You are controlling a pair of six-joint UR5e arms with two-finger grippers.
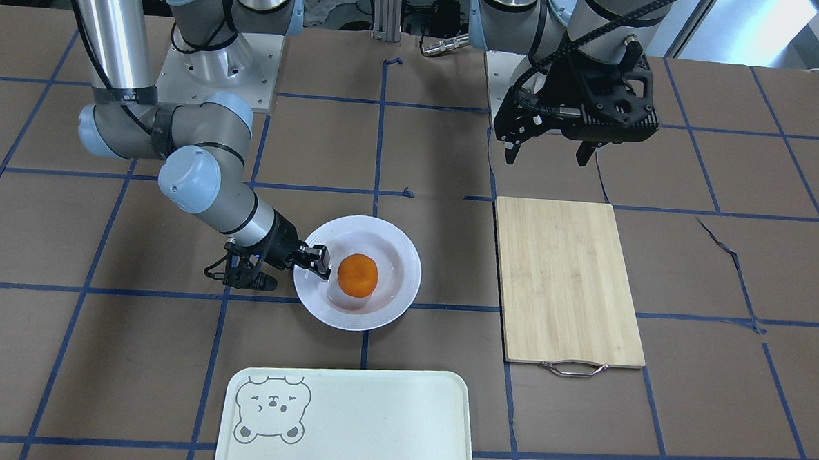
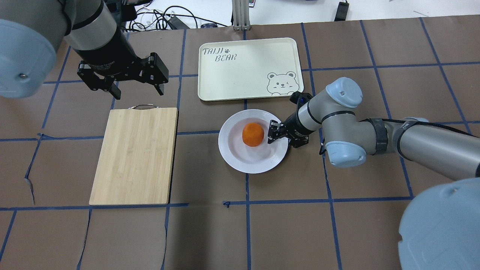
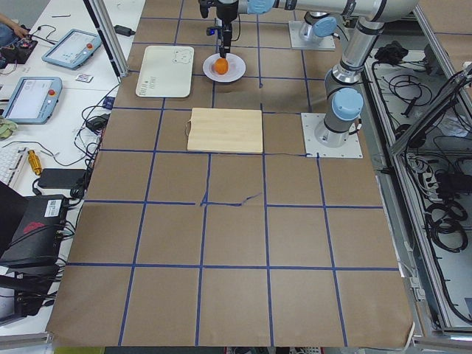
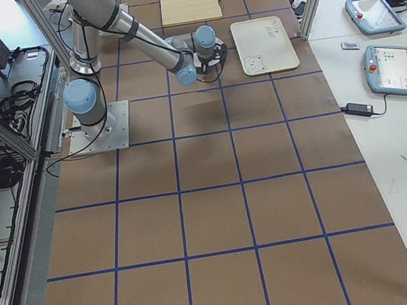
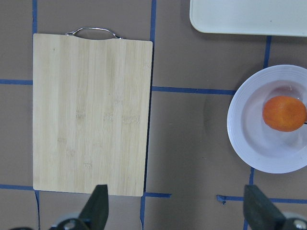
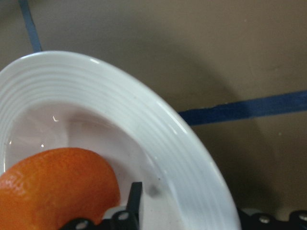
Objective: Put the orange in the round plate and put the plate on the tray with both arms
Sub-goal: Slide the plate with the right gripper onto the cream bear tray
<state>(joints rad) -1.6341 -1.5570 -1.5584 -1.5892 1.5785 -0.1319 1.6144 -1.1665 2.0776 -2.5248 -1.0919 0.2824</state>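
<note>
My right claw [image 1: 315,259] straddles the round plate [image 1: 408,257] at its right rim for lifting; grip unclear. The orange [image 1: 358,275] sits centred in the plate. My left claw [image 1: 547,156] hangs open, free to help toward the tray [image 1: 373,422].

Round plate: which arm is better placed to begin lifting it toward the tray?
Right. The right gripper straddles the round plate's rim beside the orange. The left gripper hangs open high up near the cutting board, away from the plate.

Robot lab: taped grid table [image 3: 236,243], teach pendants [image 4: 393,69]
</note>
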